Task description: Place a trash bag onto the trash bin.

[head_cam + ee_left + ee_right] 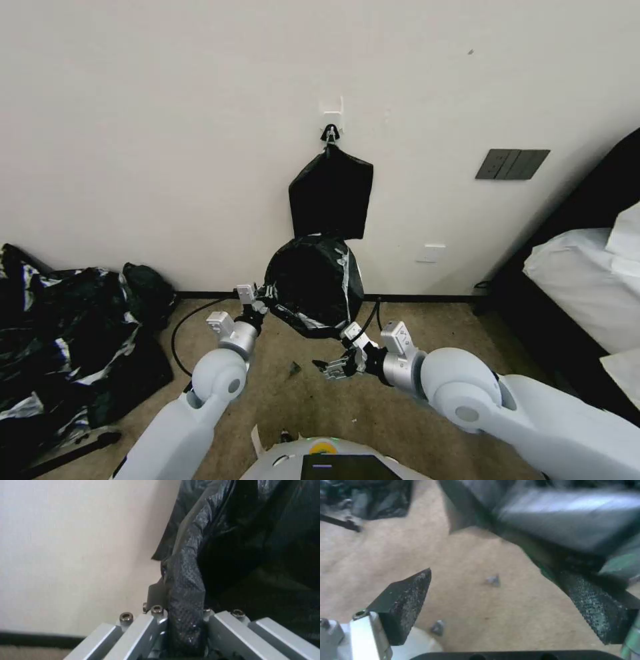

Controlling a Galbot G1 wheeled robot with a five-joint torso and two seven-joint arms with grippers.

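Observation:
The glossy black trash bag point(312, 285) is spread in a round shape over the trash bin, which stands on the carpet against the wall and is covered by the plastic. My left gripper point(259, 301) is at the bag's left edge, shut on a fold of that plastic point(186, 590). My right gripper point(335, 367) hangs open just below the bag's front edge, with bare carpet between its fingers point(407, 605). Blurred black plastic and a pale greenish surface point(620, 566) lie close beside the other finger; I cannot tell whether that surface is the bin.
A flat black bundle point(331, 193) hangs from a wall hook directly above. A large heap of black-and-silvery plastic point(67, 340) fills the floor at the left. A bed point(587, 280) stands at the right. A cable point(180, 327) loops from my left arm, and small scraps point(294, 367) lie on the carpet.

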